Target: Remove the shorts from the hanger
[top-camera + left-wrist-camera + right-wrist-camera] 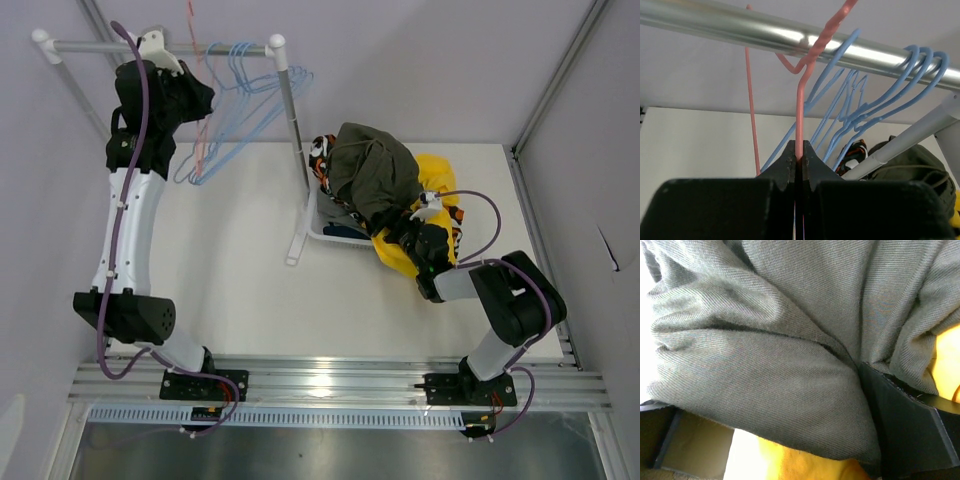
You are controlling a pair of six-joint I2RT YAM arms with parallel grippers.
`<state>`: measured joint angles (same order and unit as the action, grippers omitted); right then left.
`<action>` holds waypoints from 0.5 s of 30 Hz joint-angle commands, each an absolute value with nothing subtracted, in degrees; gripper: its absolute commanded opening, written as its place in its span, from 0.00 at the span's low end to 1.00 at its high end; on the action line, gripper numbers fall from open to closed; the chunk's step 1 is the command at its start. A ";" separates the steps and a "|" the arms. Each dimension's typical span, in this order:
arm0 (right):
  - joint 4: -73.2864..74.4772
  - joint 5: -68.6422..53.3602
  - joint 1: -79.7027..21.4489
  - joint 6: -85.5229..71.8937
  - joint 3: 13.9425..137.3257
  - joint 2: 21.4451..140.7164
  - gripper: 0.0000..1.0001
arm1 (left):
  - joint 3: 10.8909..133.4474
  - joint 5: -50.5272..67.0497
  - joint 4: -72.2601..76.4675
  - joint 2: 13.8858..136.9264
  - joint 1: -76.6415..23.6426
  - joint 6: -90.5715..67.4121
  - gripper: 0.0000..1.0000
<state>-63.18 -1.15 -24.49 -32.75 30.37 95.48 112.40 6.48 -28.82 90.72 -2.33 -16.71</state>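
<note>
The pink hanger [203, 120] is bare and is held up with its hook above the rack's rail [100, 46]. My left gripper [185, 92] is shut on its wire [800, 125] just below the rail [740, 27]. The shorts lie in a heap at the right. The olive green pair [370, 165] is on top, the yellow pair [435, 185] is beside it, the orange patterned pair [322, 160] is at the left edge, and a dark pair [345, 232] is underneath. My right gripper [402, 228] is pressed into the olive shorts [765, 340]. Its fingers [905, 415] stand wide apart, with cloth bulging between them and yellow cloth [800, 460] below.
Several bare blue hangers [245, 85] hang on the rail to the right of the pink one, also in the left wrist view [865, 100]. The rack's white post [295, 150] stands between the rack and a white basket [318, 228] under the heap. Walls close in at the back and right.
</note>
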 commanded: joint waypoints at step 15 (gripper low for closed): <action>-51.42 -7.91 -26.10 -33.93 29.00 99.14 0.99 | 97.56 7.82 -27.94 81.57 -2.11 -18.99 0.39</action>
